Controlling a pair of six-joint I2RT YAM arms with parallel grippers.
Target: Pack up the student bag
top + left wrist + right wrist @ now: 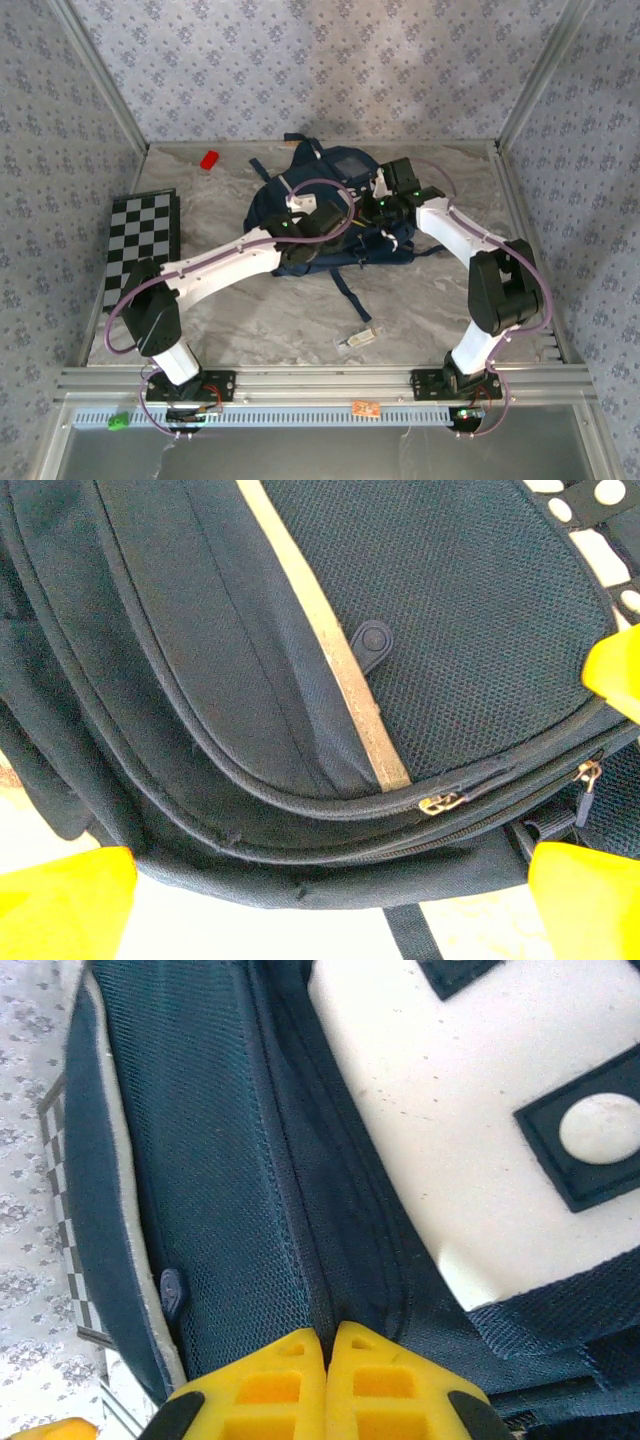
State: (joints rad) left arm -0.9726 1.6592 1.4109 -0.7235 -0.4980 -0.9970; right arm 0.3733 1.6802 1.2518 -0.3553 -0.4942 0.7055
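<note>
A red block (209, 159) sits far left on the worktop (420, 290). A checkerboard (140, 245) lies along the left edge and a small pale object (358, 338) near the front, all apart from the student bag (268, 208), which lies flat at centre-back. The left end effector (322, 895) hovers wide open over the bag's zipped pockets, holding nothing. The right end effector (327, 1355) is fully closed, tips against a navy seam; pinched fabric cannot be told. The bag's long axis runs roughly left to right, with the straps (345, 290) trailing toward the arms.

Marble table (260, 320): student bag (265, 210), checkerboard (140, 245), red block (209, 159).
</note>
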